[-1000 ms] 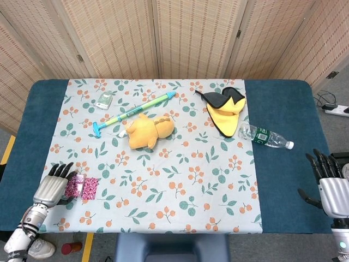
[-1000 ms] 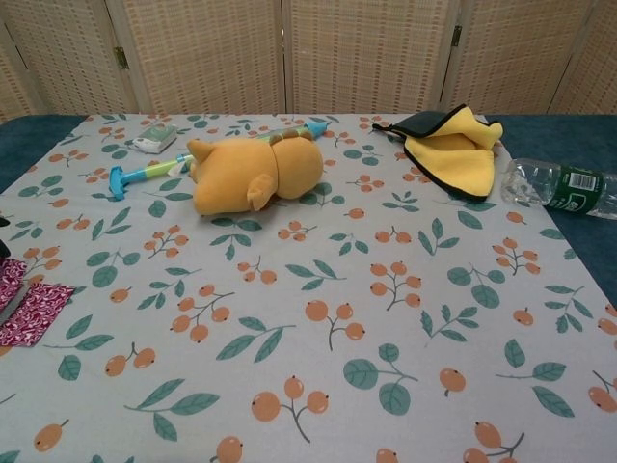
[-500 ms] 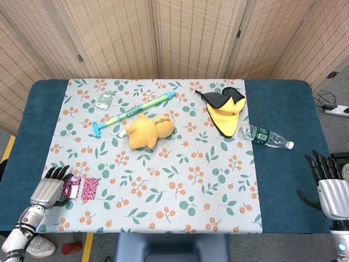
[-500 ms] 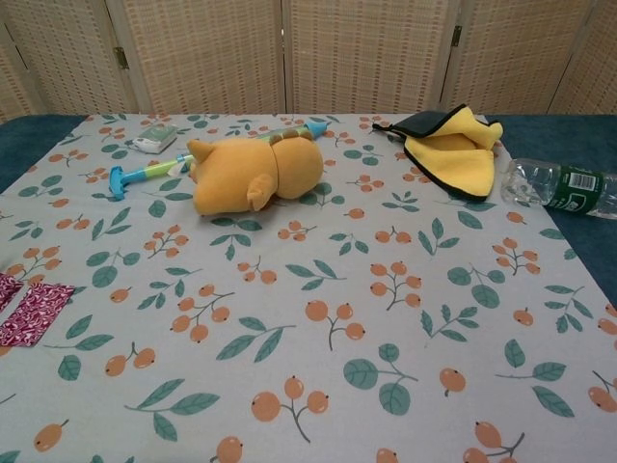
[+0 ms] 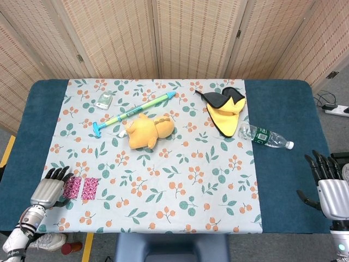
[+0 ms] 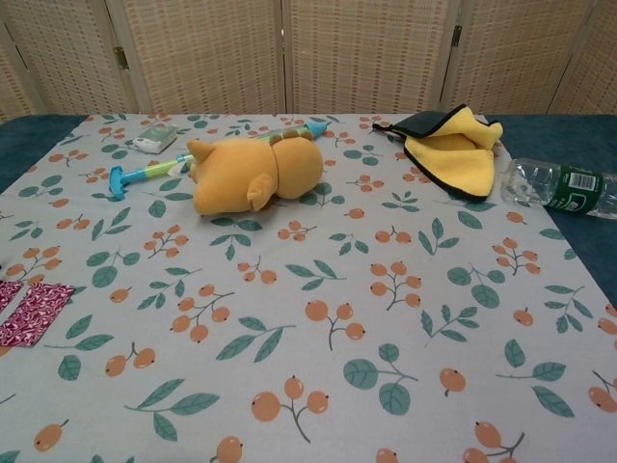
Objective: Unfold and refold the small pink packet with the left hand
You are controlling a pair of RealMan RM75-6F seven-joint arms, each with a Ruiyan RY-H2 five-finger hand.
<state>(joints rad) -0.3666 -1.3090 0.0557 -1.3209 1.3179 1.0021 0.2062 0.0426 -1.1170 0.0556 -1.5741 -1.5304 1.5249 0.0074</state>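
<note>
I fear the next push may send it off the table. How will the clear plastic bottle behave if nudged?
The bottle lies on its side on the blue table cover, so it will probably roll rather than slide. It looks mostly empty and thin-walled, so likely light and easily dented. Its smooth surface may slip in the right hand.

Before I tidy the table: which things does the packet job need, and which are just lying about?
Needed: pink packet, left hand.
Lying about: plush toy, yellow cloth, bottle, long toy stick, small case.
</note>
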